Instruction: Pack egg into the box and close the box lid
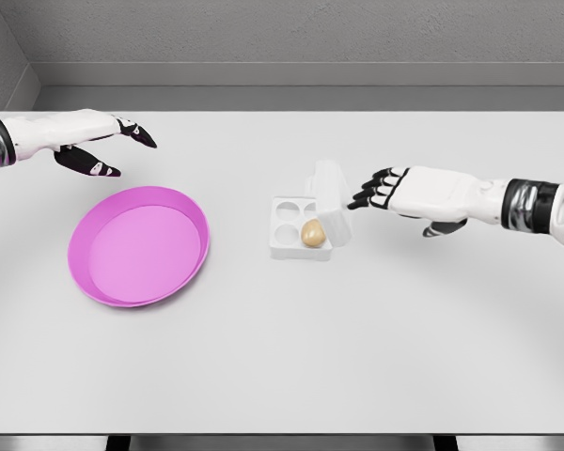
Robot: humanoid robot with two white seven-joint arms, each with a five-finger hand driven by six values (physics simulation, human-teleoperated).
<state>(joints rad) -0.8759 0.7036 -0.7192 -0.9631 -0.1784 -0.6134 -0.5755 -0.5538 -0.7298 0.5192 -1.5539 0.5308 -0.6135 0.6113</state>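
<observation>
Remaining: lid (329,193) closure. Egg (312,233) is already seated in box (287,228), mid-table. Right hand (387,191), fingers extended and empty, is placed beside the upright lid; left hand (99,146) is held open near the far left edge.

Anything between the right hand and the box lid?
Nothing visible. The right hand, fingers open, is just right of the raised white lid of the white plastic egg box. The tan egg already sits in a cell; the pink round plate lies well off to the left.
</observation>
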